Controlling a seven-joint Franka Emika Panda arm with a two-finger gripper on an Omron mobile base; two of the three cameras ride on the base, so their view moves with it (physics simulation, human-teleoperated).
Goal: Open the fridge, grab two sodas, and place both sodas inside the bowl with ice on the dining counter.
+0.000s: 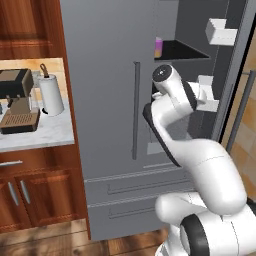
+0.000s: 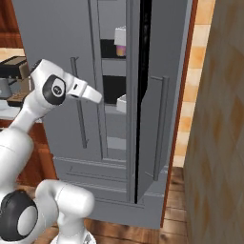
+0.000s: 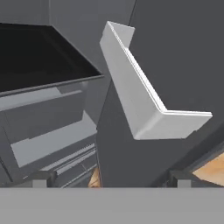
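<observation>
Fridge [image 1: 107, 100] stands with its right door swung open; a pink-purple soda [image 1: 158, 48] sits on its upper shelf. Gripper [image 3: 109, 179], jaws wide and empty, should rise toward that shelf, clearing the white door bin [image 3: 144, 105].

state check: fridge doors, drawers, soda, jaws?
fridge right door: swung open, white bins on its inner side
fridge left door: shut
lower drawers: shut
pink-purple soda: upright on an upper black shelf, untouched
gripper: jaws open, empty, facing a door bin
</observation>
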